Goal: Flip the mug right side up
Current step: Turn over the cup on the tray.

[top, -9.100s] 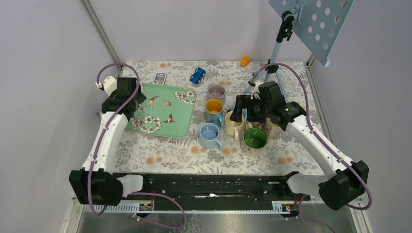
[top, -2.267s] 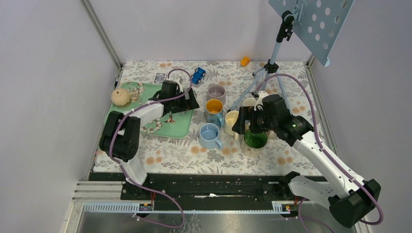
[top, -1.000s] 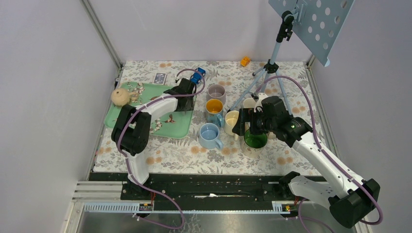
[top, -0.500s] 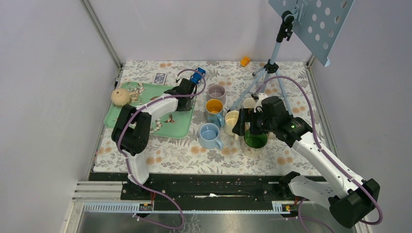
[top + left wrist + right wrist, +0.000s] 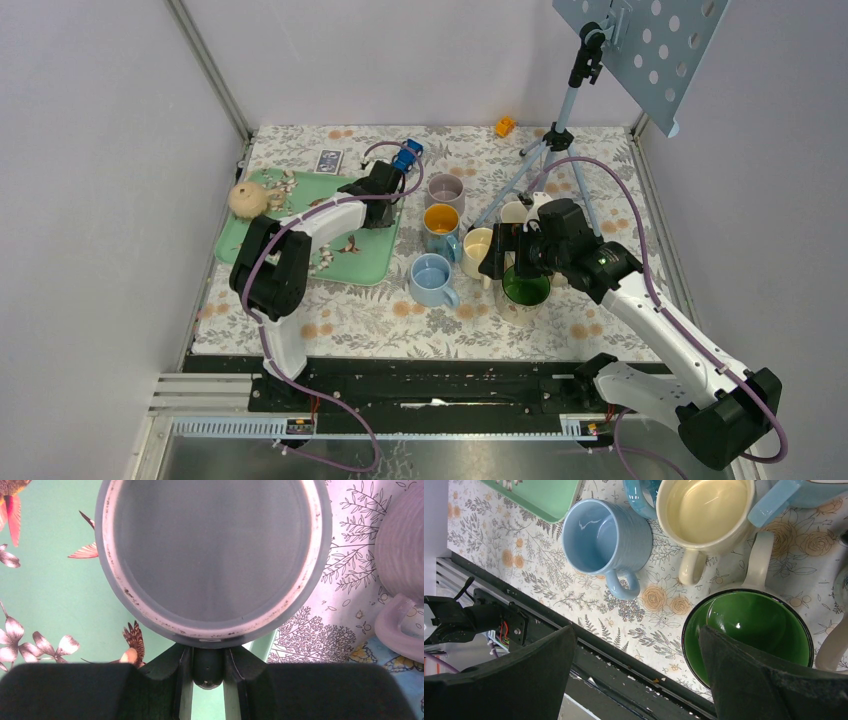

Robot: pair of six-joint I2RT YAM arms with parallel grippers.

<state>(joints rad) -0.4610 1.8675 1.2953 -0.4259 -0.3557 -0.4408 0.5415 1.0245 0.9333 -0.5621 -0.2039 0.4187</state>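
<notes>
A grey mug stands upside down on the right edge of the green tray, its flat base filling the left wrist view. My left gripper is shut on the mug's dark handle, one finger on each side. In the top view the left gripper sits over the tray's far right corner and hides the mug. My right gripper hangs open over the cluster of mugs, and its jaws hold nothing.
Upright mugs crowd the middle: lilac, orange-lined, blue, cream, green. The lilac mug stands close to the held mug's right. A tripod, blue toy car, card and beige ball lie around.
The left arm swung from the tray's left side to its far right corner, and its jaws closed on the mug's handle. The right arm has shifted a little toward the front of the table.
</notes>
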